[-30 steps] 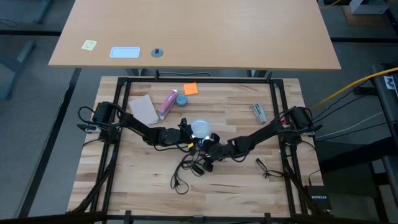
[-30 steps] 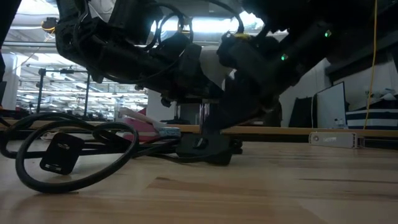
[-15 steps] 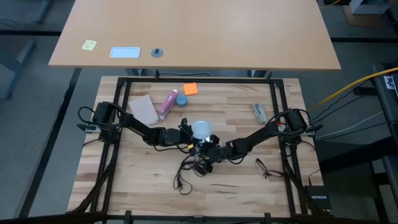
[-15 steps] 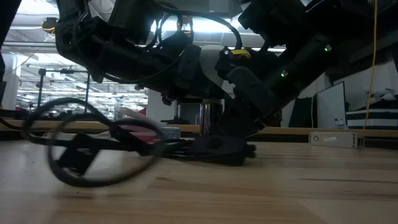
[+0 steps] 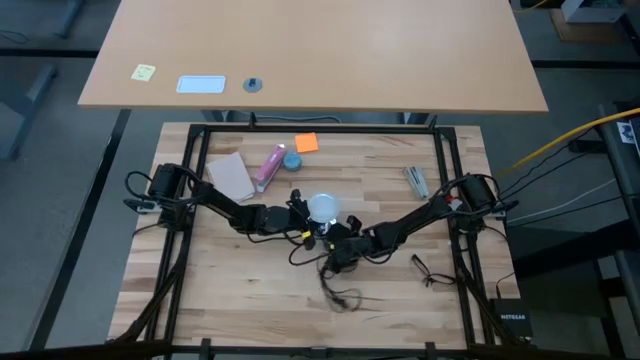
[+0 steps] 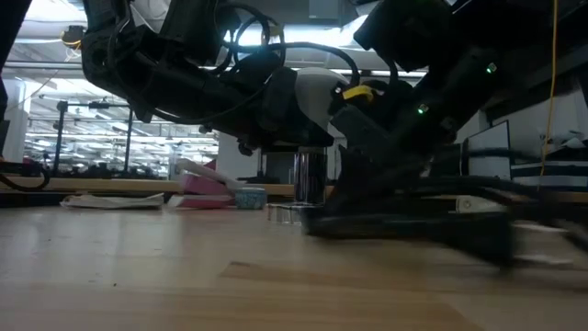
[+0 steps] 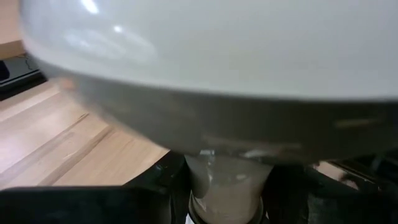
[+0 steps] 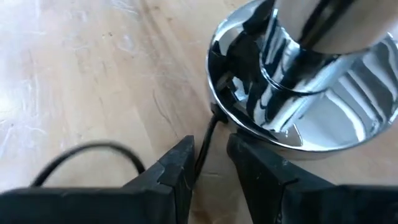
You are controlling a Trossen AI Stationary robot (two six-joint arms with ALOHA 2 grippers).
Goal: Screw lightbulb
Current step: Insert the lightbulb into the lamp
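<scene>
1. The lightbulb (image 5: 322,207) sits at the middle of the counter (image 5: 240,290), its globe up, on the shiny lamp base (image 8: 298,93); in the left wrist view its neck (image 7: 227,186) runs down into the socket.
2. The left end effector (image 5: 303,221) lies just beside the bulb on the left; the globe fills the upper part of the left wrist view and the fingers show below it on either side of the neck, but I cannot tell whether they grip.
3. The right end effector (image 8: 211,163) reaches in low from the right, its two fingers narrowly apart with the black cord (image 8: 202,152) running between them, just at the rim of the base; whether they pinch the cord is unclear.
4. The cord trails toward the near edge (image 5: 338,292), blurred in both the high and low views.
5. Open wood lies along the near edge and the near left corner.
6. The far left part holds a tan pad (image 5: 231,176), a pink tube (image 5: 270,166), a small blue round object (image 5: 291,160) and an orange note (image 5: 306,143).
7. A small silver item (image 5: 416,180) lies far right, and a black loop (image 5: 428,272) near right.
8. In the low view, the arms hide most of the bulb.
</scene>
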